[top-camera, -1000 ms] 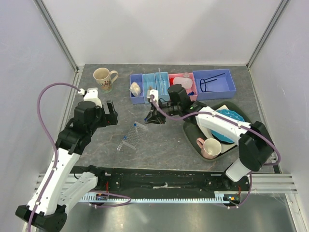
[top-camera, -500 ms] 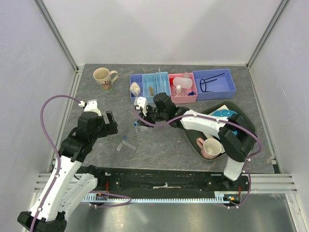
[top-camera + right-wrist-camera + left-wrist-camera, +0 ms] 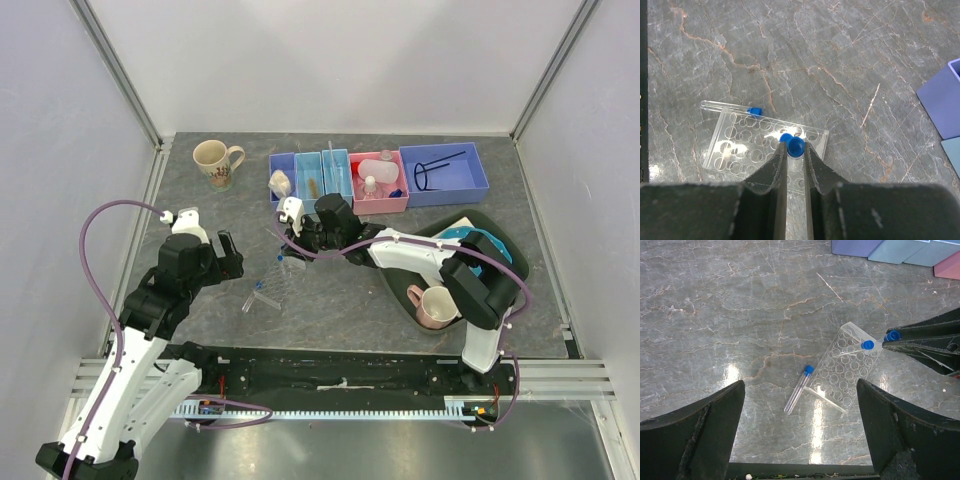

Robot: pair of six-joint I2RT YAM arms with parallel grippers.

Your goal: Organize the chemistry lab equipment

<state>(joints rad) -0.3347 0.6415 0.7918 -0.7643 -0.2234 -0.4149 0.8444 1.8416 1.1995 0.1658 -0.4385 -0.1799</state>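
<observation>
Counter (image 3: 200,210) middle is where the right arm (image 3: 420,248) ends, stretched from the near right corner; the left arm (image 3: 150,298) bends up by the near left corner. The right gripper (image 3: 794,145) is pinched narrow on a blue-capped tube (image 3: 797,148) over the clear rack (image 3: 740,150). The left gripper (image 3: 228,256) gapes wide, holding nothing. A second tube (image 3: 785,138) stands in the rack; a third tube (image 3: 725,106) lies just beside it.

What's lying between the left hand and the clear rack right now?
One loose blue-capped tube lies flat beside the clear rack, on the side toward the left hand; the left wrist view shows it.
</observation>
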